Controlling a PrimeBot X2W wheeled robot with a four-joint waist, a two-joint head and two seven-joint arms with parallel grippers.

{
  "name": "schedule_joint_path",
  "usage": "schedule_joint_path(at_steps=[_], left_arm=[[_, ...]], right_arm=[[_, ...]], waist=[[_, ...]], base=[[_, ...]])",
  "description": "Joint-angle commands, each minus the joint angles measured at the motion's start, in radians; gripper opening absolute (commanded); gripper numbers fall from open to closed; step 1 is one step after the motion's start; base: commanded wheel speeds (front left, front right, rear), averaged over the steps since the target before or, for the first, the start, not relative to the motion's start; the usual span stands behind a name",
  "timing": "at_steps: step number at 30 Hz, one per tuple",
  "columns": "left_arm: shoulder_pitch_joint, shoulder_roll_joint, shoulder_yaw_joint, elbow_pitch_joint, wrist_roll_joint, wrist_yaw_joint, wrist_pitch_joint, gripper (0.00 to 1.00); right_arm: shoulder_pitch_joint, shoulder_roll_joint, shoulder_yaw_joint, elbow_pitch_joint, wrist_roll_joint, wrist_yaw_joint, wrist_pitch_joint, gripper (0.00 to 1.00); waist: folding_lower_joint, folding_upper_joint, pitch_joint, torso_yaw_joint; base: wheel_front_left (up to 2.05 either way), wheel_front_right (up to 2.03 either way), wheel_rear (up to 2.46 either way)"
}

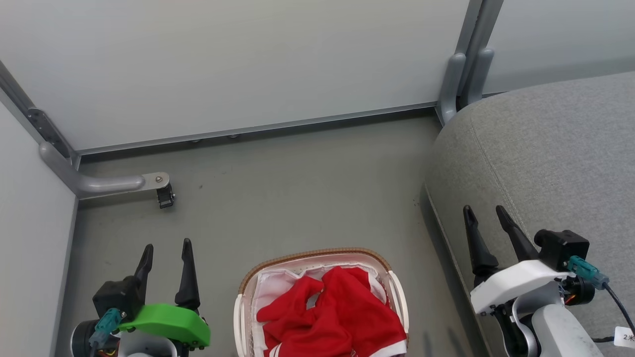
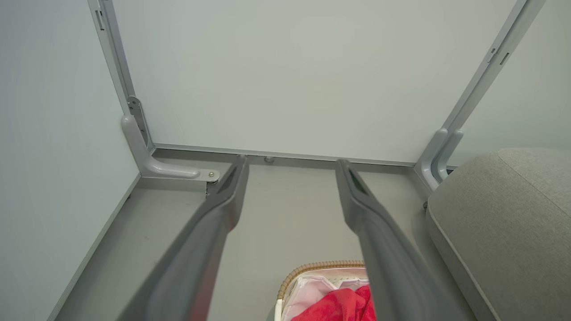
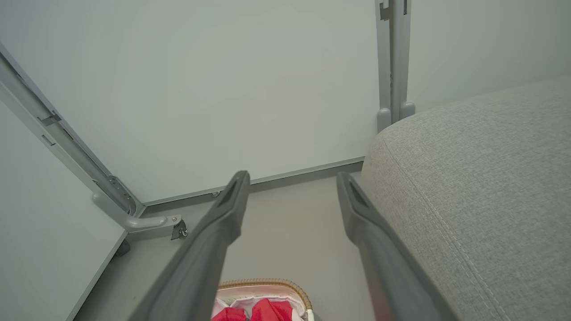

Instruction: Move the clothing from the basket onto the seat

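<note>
2 pairs of jaws stand apart, empty; clothing (image 1: 337, 312) heaped in basket (image 1: 317, 253) near seat (image 1: 545, 148).

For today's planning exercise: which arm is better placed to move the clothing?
Probably left: the left tool hangs open beside the basket; the right tool is over at the seat edge.

Bare floor (image 1: 297, 188) beyond the basket (image 1: 317, 253), wall panels (image 1: 248, 64) behind it, the seat (image 1: 545, 163) near on the right.
</note>
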Motion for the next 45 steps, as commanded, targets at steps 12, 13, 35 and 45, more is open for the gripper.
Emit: schedule_joint_path(at_steps=[12,13,35,45], left_arm=[[0.031,-0.002,0.011,0.019,0.098,-0.013,-0.031,1.00],[0.033,-0.002,0.011,0.018,0.101,-0.014,-0.032,1.00],[-0.117,-0.001,-0.104,0.074,0.167,-0.029,-0.060,1.00],[-0.213,-0.001,-0.186,0.175,0.171,-0.043,-0.060,1.00]], right_arm=[[-0.004,-0.006,0.025,0.054,-0.100,0.000,-0.031,1.00],[-0.004,-0.006,0.025,0.054,-0.107,0.000,-0.034,1.00],[-0.124,-0.015,0.058,-0.022,-0.194,0.000,-0.063,1.00],[-0.182,-0.019,0.069,-0.050,-0.186,0.000,-0.063,1.00]], waist=[[0.0000,-0.0001,-0.002,0.000],[0.0000,-0.0001,-0.002,0.000],[0.0000,-0.0001,0.254,-0.078],[0.0000,-0.0001,0.392,-0.139]], base=[[0.00,0.00,0.00],[0.00,0.00,0.00],[0.00,0.00,0.00],[0.00,0.00,0.00]])
